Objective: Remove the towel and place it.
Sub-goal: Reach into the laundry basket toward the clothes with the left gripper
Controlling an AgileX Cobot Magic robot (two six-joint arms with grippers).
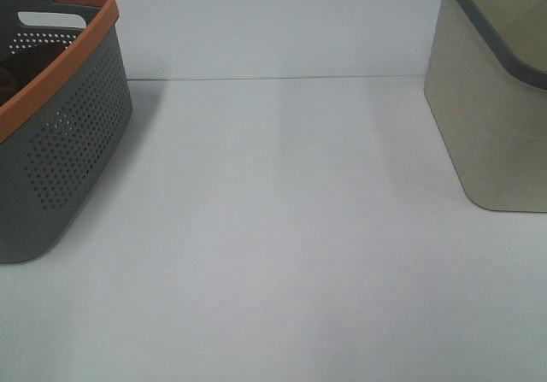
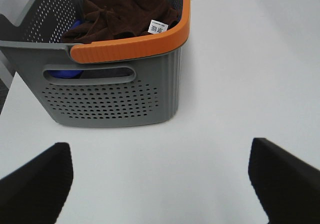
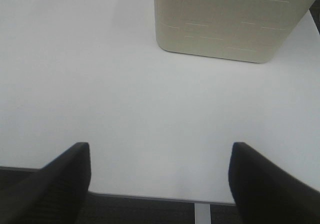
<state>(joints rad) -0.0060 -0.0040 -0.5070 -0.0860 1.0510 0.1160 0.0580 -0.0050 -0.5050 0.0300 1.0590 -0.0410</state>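
Both grippers sit closest to the lens. The left gripper (image 2: 160,184) has its fingers (image 2: 37,184) spread wide and hangs over the white table (image 2: 235,83) just short of the grey basket (image 2: 110,101), not touching it. The right gripper (image 3: 160,184) is spread wide too, nowhere near the basket, over the table's edge. The brown towel (image 2: 122,8) is bunched up inside the basket with its white tag (image 2: 158,27) right by the orange rim (image 2: 130,46). Something blue (image 2: 64,74) shows through the basket's handle slot. A beige bin (image 1: 491,117) stands well apart from the basket, across the table.
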